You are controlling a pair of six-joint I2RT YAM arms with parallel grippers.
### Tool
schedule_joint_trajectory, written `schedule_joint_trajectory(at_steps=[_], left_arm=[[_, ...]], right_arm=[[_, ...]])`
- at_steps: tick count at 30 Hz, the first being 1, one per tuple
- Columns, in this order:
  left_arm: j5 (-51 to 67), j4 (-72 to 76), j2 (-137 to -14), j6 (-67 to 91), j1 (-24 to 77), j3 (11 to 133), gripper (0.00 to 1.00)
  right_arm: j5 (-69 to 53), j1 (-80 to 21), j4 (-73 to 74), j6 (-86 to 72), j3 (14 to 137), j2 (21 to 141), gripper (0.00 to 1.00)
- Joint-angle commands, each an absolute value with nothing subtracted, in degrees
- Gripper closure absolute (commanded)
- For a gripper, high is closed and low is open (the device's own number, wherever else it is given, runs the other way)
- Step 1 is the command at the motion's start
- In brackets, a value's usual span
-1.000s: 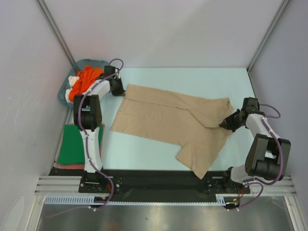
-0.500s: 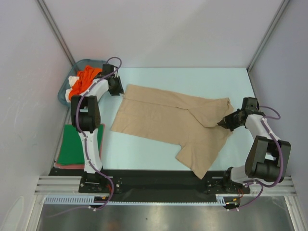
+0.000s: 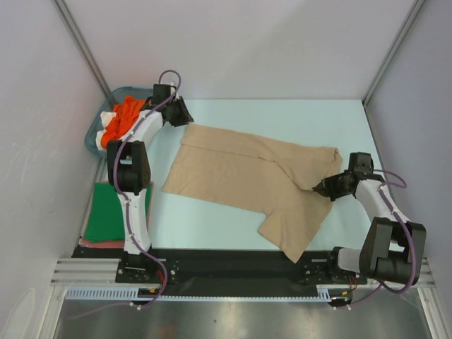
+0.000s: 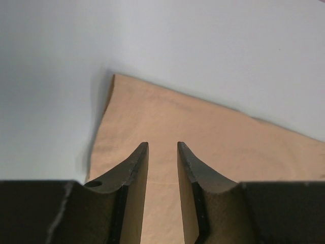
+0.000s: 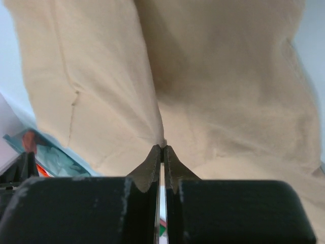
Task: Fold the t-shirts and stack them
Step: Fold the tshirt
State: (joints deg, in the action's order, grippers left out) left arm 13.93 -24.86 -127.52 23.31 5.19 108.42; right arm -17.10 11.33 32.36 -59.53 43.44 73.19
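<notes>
Tan-beige soft cloth t-shirt [image 3: 244, 173] spread flat, centre of frame in top view, fold ridge toward right side. Right gripper [image 5: 161, 148] clenched on tan fold near shirt's right edge; best carry fold across low and steady, pinch kept firm. Left gripper [image 4: 162, 146] released, jaws apart above shirt's upper-left corner; should hold that corner down. Versus earlier frame: left gripper gone up-right off corner, right gripper shifted down-left
</notes>
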Motion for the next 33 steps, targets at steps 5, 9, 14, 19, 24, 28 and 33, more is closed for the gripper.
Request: schedule_joint_trajectory(at_steps=[5, 9, 14, 19, 24, 28, 33], left_arm=[[17.9, -23.1, -131.2, 25.4, 5.7, 112.9, 0.66], [18.4, -23.0, -132.2, 25.6, 5.6, 113.5, 0.66], [19.0, -23.1, -133.7, 25.0, 5.6, 114.7, 0.65], [19.2, -23.3, -135.3, 25.0, 5.6, 116.2, 0.66], [19.2, -22.7, -136.9, 25.8, 5.6, 116.4, 0.67], [18.9, -22.7, -137.5, 26.1, 5.6, 115.9, 0.68], [19.0, -23.1, -138.4, 26.7, 5.6, 116.3, 0.68]], right_arm=[[-17.8, 9.1, 28.9, -66.5, 38.7, 71.4, 0.97], [-16.0, 9.9, 26.8, -60.6, 40.0, 74.6, 0.80], [-10.1, 15.3, 31.6, -35.8, 60.8, 87.3, 0.46], [-10.9, 15.4, 25.2, -24.3, 71.1, 95.9, 0.40], [-11.4, 15.4, 28.4, -21.5, 80.2, 107.7, 0.41], [-11.2, 15.4, 26.4, -20.2, 79.9, 108.7, 0.44], [-11.8, 15.6, 25.4, -20.1, 81.8, 112.3, 0.47]])
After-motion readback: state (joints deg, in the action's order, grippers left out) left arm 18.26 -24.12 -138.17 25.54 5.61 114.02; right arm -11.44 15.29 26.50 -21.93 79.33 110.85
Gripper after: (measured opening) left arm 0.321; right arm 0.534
